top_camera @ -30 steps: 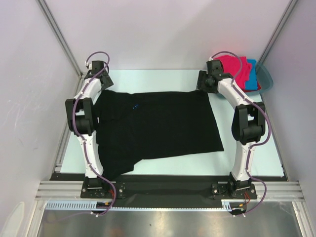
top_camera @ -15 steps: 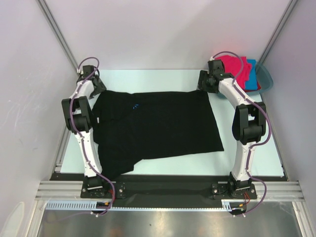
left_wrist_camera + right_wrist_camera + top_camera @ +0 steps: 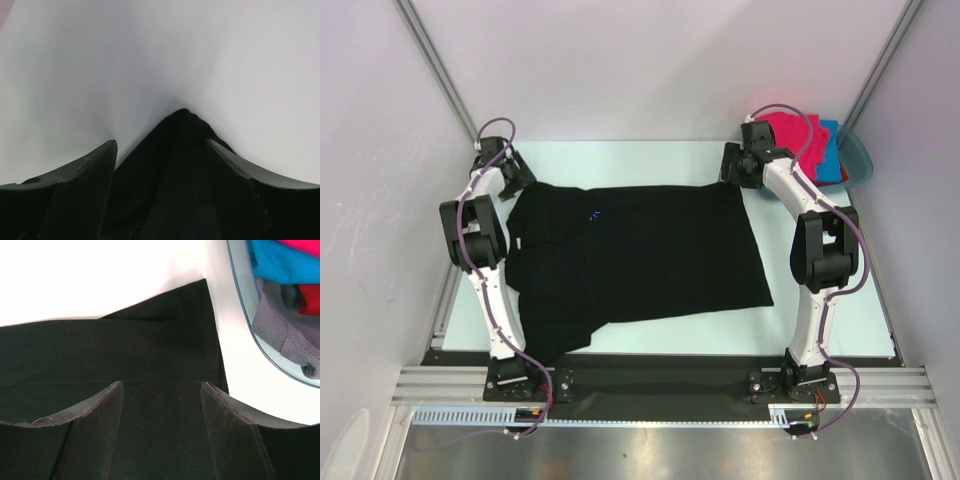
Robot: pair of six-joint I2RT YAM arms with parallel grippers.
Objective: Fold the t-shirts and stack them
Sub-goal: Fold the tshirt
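A large black t-shirt (image 3: 640, 255) lies spread flat across the table. My left gripper (image 3: 510, 172) is at its far left corner. In the left wrist view that gripper (image 3: 160, 147) is open, and a point of black cloth (image 3: 182, 150) lies between its fingers. My right gripper (image 3: 734, 166) is at the shirt's far right corner. The right wrist view shows it (image 3: 161, 385) open well above the black t-shirt. A pink t-shirt (image 3: 790, 135) and a blue t-shirt (image 3: 832, 160) are piled at the back right. A bit of red t-shirt (image 3: 310, 292) shows under the blue one (image 3: 280, 265).
The teal basin (image 3: 860, 155) holds the coloured pile at the back right corner, its rim (image 3: 240, 295) close to my right fingers. A grey cloth (image 3: 280, 327) lies inside it. White walls enclose the table on three sides. A metal rail runs along the near edge.
My left gripper has shifted left and slightly nearer, along the shirt's far left corner, with its jaws a little wider. The right arm and the shirt have not moved.
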